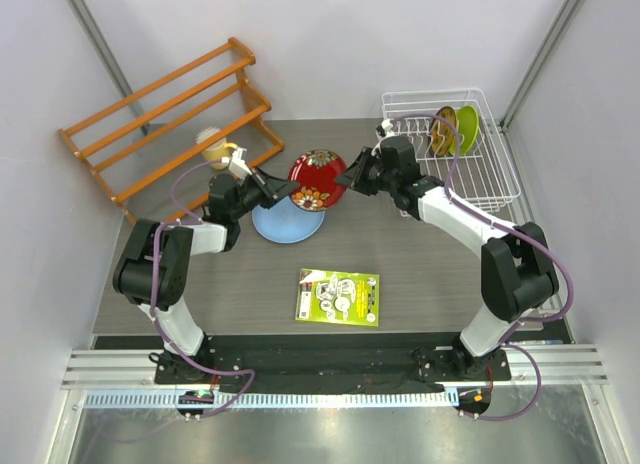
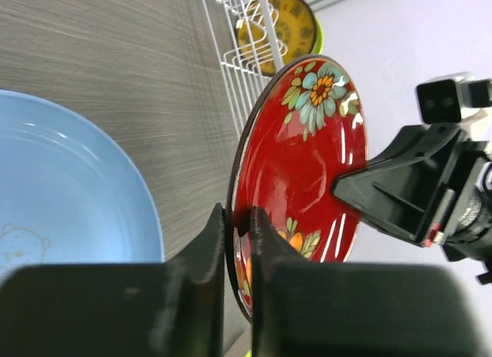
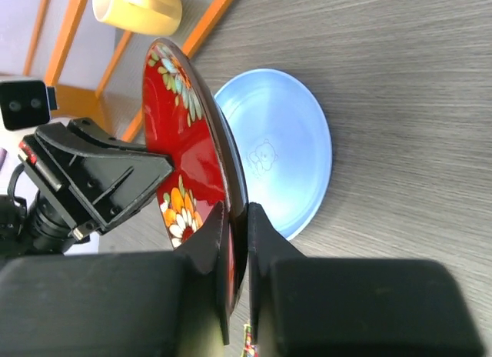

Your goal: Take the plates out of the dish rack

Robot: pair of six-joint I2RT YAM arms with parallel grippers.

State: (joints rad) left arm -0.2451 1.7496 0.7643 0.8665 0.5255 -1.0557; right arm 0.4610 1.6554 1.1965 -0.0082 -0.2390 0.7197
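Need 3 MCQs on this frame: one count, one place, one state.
1. How many plates stand in the rack?
A. one
B. two
C. three

2. Where is the blue plate?
A. flat on the table
B. in the rack
C. held in the air

3. What is the state of the red plate?
A. lying on the table
B. held by one gripper alone
C. gripped by both grippers

Answers:
1 B: only the yellow plate and the green plate stand between the prongs.
2 A: it lies flat on the table, outside the rack.
3 C: the left gripper and the right gripper each clamp its rim from opposite sides, holding it on edge above the table.
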